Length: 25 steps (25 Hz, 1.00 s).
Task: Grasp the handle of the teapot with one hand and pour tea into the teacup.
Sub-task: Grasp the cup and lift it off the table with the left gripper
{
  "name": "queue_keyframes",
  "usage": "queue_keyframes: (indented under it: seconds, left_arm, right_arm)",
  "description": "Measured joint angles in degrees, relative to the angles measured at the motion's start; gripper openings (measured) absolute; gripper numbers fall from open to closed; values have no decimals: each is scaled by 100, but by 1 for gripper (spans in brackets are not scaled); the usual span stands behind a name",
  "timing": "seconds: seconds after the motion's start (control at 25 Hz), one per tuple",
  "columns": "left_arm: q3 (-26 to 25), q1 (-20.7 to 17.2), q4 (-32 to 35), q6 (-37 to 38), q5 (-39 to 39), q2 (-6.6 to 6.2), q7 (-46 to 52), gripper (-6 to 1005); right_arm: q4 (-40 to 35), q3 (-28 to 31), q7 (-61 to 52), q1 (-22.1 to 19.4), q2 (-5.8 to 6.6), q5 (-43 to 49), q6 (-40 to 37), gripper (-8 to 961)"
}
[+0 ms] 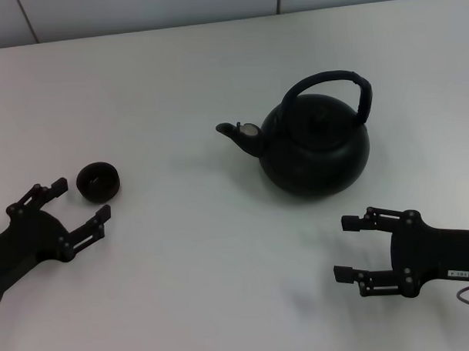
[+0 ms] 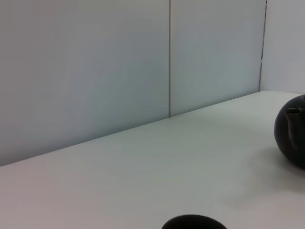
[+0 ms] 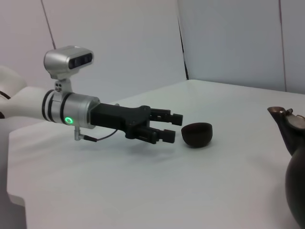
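The matte-black teapot (image 1: 317, 145) stands upright on the white table (image 1: 184, 277), right of centre, spout pointing left. Its arched black handle (image 1: 335, 83) rises over the lid. Part of the pot shows in the left wrist view (image 2: 291, 137) and the right wrist view (image 3: 295, 157). The small dark teacup (image 1: 98, 181) sits at the left, also in the right wrist view (image 3: 197, 134). My left gripper (image 1: 81, 200) is open, just beside the cup, fingers reaching toward it; it shows in the right wrist view (image 3: 171, 128). My right gripper (image 1: 349, 248) is open, in front of the teapot, apart from it.
A pale wall with panel seams (image 2: 169, 57) runs behind the table's far edge (image 1: 214, 24). Nothing else stands on the table.
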State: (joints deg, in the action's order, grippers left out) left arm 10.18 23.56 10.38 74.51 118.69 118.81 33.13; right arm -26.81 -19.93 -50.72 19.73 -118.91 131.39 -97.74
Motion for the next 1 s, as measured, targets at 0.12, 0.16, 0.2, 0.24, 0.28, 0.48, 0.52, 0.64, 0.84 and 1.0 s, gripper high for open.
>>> queue_keyframes:
  seconds: [0.12,0.16,0.2,0.24,0.28,0.48,0.52,0.64,0.84,1.0]
  left_arm:
    - [-1,89,-26,-127,-3,2,0,825]
    - [-1,89,-26,-127,-3,2,0,825]
    - [-6,145,-57,-230,-4,2,0,825]
    - [-6,145,-57,-230,-4,2,0,824]
    - [-11,173,-73,-276,-7,2,0,824]
    - [-72,337,-104,-520,-13,2,-6,822]
    - [-72,337,-104,-520,-13,2,-6,822]
    - [-80,391,-167,-605,-13,2,-60,821]
    - [-80,445,-229,-688,-14,2,-115,819]
    - [-79,473,-277,-800,-13,2,-142,818]
  right_arm:
    - [0,6,-7,4,0,0,-6,811]
    - [0,6,-7,4,0,0,-6,811]
    - [0,8,-8,5,0,0,-8,811]
    - [0,10,-8,5,0,0,-10,811]
    - [0,11,-9,5,0,0,-12,811]
    - [0,25,-66,5,0,0,-42,811]
    - [0,25,-66,5,0,0,-42,811]
    - [-5,31,-75,5,0,0,-71,811]
    - [-16,41,-78,5,0,0,-95,811]
    - [-18,42,-84,5,0,-3,-103,811]
